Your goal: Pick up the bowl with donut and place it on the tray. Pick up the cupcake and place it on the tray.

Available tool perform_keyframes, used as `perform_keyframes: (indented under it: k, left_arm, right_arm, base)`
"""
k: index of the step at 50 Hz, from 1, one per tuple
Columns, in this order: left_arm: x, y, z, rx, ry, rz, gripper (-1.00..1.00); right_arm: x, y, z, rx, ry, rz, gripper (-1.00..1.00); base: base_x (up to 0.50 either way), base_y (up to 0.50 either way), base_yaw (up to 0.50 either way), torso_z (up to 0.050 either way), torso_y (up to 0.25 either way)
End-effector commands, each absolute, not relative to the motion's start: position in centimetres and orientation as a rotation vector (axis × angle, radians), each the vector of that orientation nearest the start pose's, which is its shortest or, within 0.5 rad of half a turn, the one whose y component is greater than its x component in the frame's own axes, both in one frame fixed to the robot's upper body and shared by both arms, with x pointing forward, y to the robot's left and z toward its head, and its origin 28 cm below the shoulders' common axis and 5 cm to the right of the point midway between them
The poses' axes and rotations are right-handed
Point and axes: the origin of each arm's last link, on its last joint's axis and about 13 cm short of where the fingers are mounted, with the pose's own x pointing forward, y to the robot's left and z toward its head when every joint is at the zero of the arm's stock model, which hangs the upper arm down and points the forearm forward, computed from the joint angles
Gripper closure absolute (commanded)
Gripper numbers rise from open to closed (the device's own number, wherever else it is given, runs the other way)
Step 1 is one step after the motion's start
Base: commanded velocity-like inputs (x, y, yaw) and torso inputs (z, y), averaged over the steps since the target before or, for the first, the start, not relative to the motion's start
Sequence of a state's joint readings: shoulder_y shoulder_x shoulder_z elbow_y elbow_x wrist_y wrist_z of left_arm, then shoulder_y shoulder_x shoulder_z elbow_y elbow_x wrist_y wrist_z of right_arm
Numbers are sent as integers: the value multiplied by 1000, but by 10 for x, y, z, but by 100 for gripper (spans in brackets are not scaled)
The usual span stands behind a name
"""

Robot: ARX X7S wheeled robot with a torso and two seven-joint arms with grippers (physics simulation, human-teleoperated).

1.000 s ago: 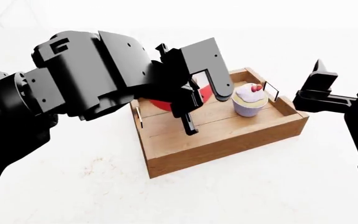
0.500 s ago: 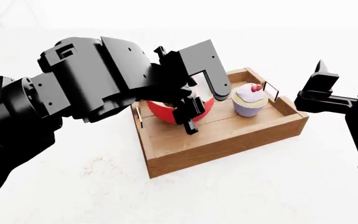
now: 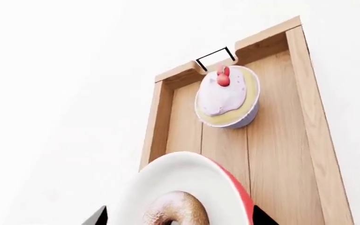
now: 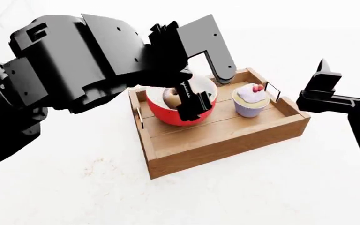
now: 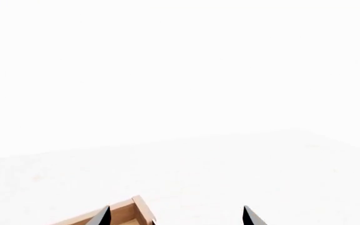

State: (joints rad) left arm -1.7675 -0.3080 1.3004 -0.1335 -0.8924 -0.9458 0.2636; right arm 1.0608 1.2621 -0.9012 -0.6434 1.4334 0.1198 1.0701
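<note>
i had the bowl (image 4: 181, 108) with its donut (image 4: 172, 97) down in the tray (image 4: 230, 138), cupcake (image 4: 250, 103) at its 3 o'clock, left pincer (image 4: 206, 89) spread empty above the rim, right pincer (image 5: 175, 216) parted and idle, so i judged only retreating remained.

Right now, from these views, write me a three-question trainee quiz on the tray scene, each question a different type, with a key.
1. True or false: the cupcake stands outside the tray.
2. Multiple choice: what lies inside the bowl? A) a cherry B) the donut C) nothing
3. Fill in: in the head view, the hand directly over the bowl is the ___ hand; the right hand is off to the tray's side.

Key: 1 false; 2 B; 3 left
</note>
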Motion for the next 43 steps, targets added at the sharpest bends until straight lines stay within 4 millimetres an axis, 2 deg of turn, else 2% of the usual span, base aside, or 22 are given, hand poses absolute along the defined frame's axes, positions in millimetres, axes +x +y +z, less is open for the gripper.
perform_keyframes:
  k: [1, 8, 17, 29, 36, 43]
  left_arm:
    - [312, 151, 369, 841, 132, -827, -100]
    - [282, 171, 372, 793, 86, -766, -100]
    - [235, 194, 362, 736, 30, -721, -100]
    - [175, 210, 347, 658, -87, -681, -100]
    - [157, 213, 329, 566, -168, -632, -100]
    - [140, 221, 311, 480, -211, -583, -100]
  right_arm:
    - [203, -163, 269, 21, -174, -188, -100]
    - [189, -166, 273, 17, -188, -202, -100]
    - [167, -164, 274, 17, -197, -195, -100]
    - [137, -161, 272, 29, -236, -162, -100]
    - [123, -152, 264, 31, -257, -153, -100]
    - [120, -150, 254, 23, -282, -149, -100]
  base:
    - [0, 0, 0, 0, 0]
    - [0, 0, 0, 0, 0]
    - [0, 0, 0, 0, 0]
    - [0, 0, 0, 0, 0]
    - [0, 0, 0, 0, 0]
    - [0, 0, 0, 0, 0]
